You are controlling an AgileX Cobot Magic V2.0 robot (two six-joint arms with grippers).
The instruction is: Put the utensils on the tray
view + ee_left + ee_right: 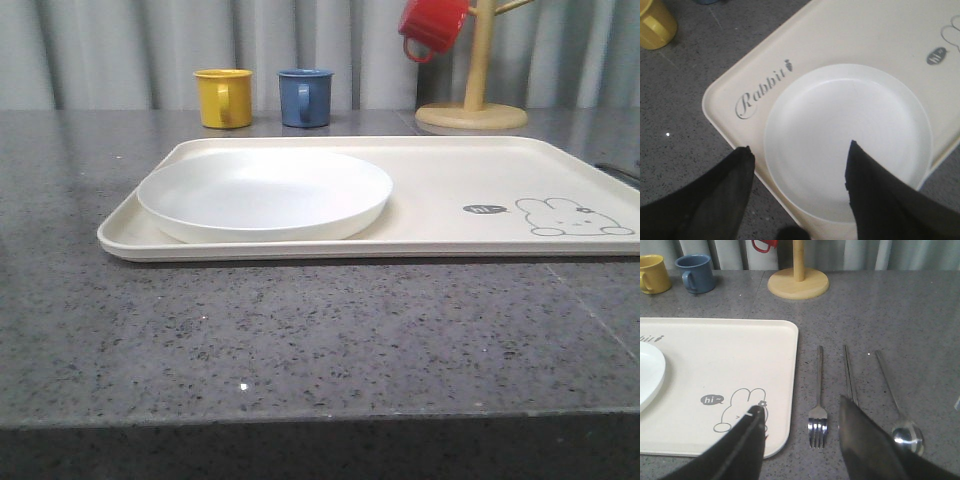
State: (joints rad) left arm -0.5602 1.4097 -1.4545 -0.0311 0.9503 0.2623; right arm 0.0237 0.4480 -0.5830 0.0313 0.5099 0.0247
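Half the knife behind the right claw.

Shiny metal utensils, matt cream plastic tray, speckled stone table

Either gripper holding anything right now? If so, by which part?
Nothing held. Left gripper is open above the plate; right gripper is open above the fork, which lies on the table beside the tray.

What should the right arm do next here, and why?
Probably lower the open right gripper onto the fork: it lies between the fingers, nearest the tray, while knife and spoon also lie on the counter.
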